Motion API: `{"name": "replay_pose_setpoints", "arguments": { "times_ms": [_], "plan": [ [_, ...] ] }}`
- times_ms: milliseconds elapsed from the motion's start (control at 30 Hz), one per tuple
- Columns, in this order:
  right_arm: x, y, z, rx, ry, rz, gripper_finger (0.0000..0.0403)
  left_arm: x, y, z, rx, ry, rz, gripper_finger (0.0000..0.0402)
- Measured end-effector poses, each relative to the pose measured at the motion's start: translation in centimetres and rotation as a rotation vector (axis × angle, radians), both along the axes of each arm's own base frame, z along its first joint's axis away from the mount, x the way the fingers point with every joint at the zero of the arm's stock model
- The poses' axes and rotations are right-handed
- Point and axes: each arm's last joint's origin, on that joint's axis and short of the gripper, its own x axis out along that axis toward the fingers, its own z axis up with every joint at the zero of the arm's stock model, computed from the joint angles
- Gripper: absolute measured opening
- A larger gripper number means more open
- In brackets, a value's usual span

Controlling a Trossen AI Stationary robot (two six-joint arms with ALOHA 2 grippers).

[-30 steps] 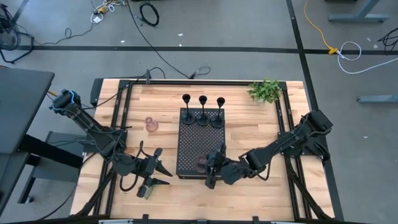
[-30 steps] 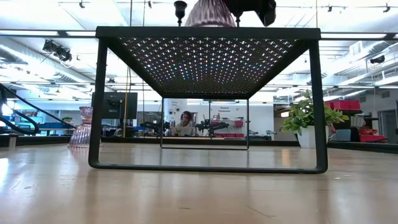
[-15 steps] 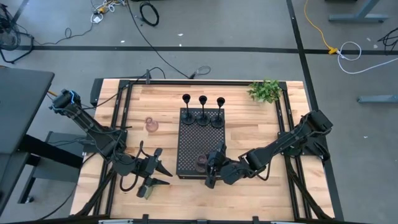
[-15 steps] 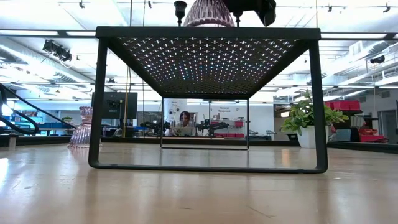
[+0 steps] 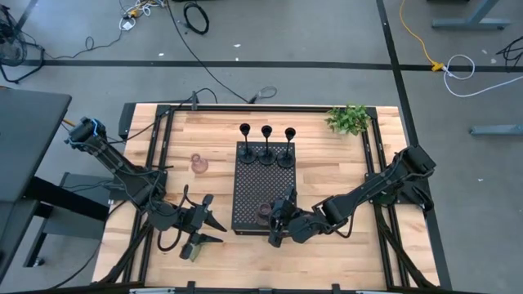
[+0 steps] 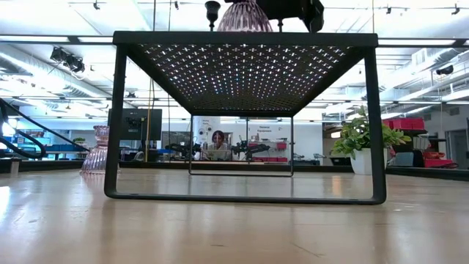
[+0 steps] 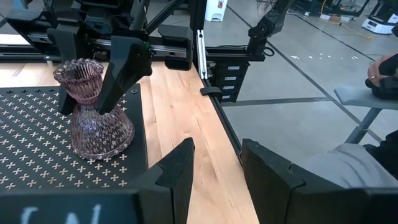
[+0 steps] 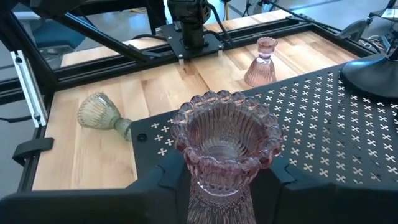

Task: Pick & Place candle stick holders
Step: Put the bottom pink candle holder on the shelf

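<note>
A black perforated tray [image 5: 261, 175] stands at mid table. At its far end three slim black candle stick holders [image 5: 266, 145] stand on their round bases. A pink glass holder [image 7: 93, 115] stands on the tray's near end, with my right gripper [image 5: 276, 219] shut on it. A second pink holder [image 5: 198, 163] stands upright on the wood left of the tray. An olive-green holder [image 8: 102, 112] lies on its side near the table's front left. Beside it, my left gripper [image 5: 219, 231] hangs open, its fingers [image 7: 180, 168] holding nothing. My right gripper pinches the pink glass holder at its narrow neck [image 7: 87, 99], below the beaded cup, one finger [image 7: 124, 68] on each side. The fingers come from the table's right, slanting a little down. The holder stays upright, its flared base [image 7: 102, 146] on the tray.
A small leafy plant [image 5: 349, 119] stands at the far right corner. Black rails [image 5: 155, 155] run along both sides of the table. The tray stands raised on legs [image 6: 113, 125]. A seated person [image 7: 382, 68] shows beyond the table's edge.
</note>
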Motion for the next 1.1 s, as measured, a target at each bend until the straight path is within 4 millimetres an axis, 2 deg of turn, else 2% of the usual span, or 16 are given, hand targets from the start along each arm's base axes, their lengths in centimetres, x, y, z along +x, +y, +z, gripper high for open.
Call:
{"name": "replay_pose_setpoints", "arguments": {
  "times_ms": [167, 267, 833, 1100],
  "plan": [
    [0.0, -0.02, -0.11, -0.003, 0.007, -0.001, 0.0168, 0.0, 0.0, 0.0, 0.0, 0.0, 0.0, 0.0138],
    [-0.02, -0.03, -0.16, -0.006, 0.012, 0.0, 0.0183, 0.0, 0.0, 0.0, 0.0, 0.001, 0.0, 0.0138],
    [0.03, 0.02, 0.08, -0.044, 0.005, 0.022, 0.014, -0.01, -0.01, 0.0, 0.0, 0.001, 0.0, 0.0138],
    [0.26, 0.06, 0.6, -0.084, -0.035, 0.03, 0.0149, -0.01, -0.01, 0.0, 0.0, 0.0, 0.0, 0.0138]
  ]
}}
